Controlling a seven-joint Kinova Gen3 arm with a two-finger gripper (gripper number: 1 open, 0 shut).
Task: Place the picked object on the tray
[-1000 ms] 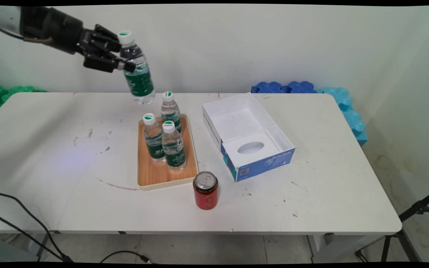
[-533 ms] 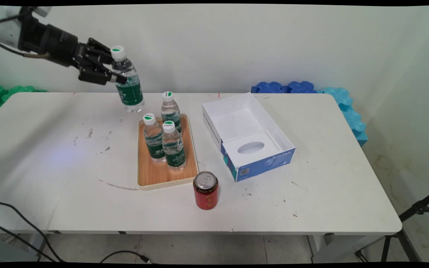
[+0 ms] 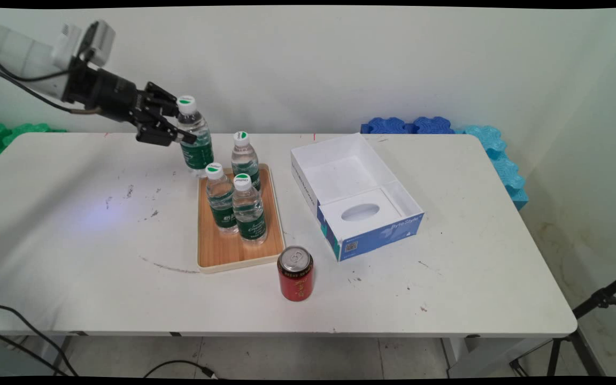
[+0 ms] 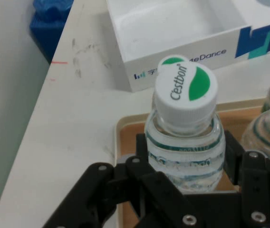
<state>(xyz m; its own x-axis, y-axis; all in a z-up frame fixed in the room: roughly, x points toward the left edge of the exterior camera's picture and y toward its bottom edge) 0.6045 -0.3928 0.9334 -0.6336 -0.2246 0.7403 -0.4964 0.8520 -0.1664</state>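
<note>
4 water bottles (image 3: 195,140), 1 wooden tray (image 3: 217,251), 1 red can (image 3: 295,274), 1 open box (image 3: 340,182), 1 white table (image 3: 474,267)

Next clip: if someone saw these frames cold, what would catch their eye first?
First, the black gripper at upper left, shut on a green-labelled water bottle and holding it at the far left corner of the wooden tray. Three matching bottles stand clustered on the tray. Then the red can just off the tray's near right corner, and the open white and blue box to the tray's right.
</note>
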